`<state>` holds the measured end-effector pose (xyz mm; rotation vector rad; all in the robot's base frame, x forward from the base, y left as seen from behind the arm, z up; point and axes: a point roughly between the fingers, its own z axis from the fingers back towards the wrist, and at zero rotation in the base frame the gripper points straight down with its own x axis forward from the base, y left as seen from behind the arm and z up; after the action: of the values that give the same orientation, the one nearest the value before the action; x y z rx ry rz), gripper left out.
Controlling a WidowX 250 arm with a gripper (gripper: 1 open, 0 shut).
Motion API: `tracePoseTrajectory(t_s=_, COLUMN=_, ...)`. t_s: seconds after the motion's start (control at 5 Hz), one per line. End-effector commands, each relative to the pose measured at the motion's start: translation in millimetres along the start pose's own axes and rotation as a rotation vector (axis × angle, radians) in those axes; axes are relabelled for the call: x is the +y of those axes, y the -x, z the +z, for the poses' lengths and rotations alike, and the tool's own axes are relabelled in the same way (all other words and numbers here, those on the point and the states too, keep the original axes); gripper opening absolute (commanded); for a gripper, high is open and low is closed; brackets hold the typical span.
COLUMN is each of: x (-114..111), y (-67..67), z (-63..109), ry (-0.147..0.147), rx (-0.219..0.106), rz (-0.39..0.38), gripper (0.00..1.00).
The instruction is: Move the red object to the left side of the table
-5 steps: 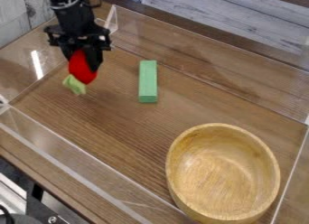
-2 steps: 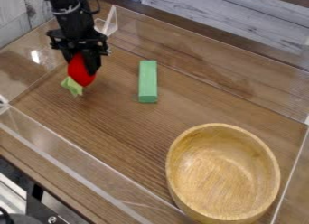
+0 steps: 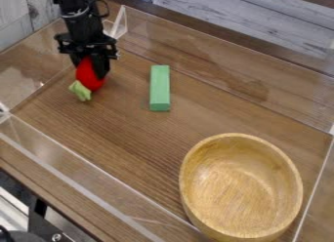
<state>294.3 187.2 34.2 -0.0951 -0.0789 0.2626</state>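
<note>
Red toy fruit (image 3: 90, 73) already gripped between the half-closed fingers of the tool (image 3: 89, 62), at the left side of the surface (image 3: 144, 158), left of the green block (image 3: 159, 88); only lowering, if needed, and release left.

The gripper (image 3: 88, 56) has the green block (image 3: 159, 88) standing just beside it, to the right in the view, with a narrow strip of bare table (image 3: 131, 143) between them. Beyond that block, bare wood runs on to the far right. Nearer the camera than the gripper, the wood is open as far as the wooden bowl (image 3: 240, 187), a wide obstacle well apart from it. The clear wall (image 3: 65, 187) bounds the room to the gripper's near left.
</note>
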Motion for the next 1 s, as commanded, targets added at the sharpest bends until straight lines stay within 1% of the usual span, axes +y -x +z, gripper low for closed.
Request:
tracePoseTrajectory(t_s=0.0, x=4.3, y=-17.9, z=18.4, ry=-0.013, rx=-0.043, rz=0.02, gripper=1.0)
tracePoseTrajectory(t_s=0.2, x=4.5, y=-15.3, z=22.8, ry=-0.011, rx=-0.036, rz=0.078, gripper=1.0)
tracePoseTrajectory(t_s=0.6, x=-1.9, y=-22.8, z=27.0, ry=-0.003, rx=-0.023, rz=0.13, gripper=1.0)
tracePoseTrajectory(t_s=0.8, x=-11.3, y=-21.5, z=30.7, ry=0.001, rx=-0.024, rz=0.16, gripper=1.0)
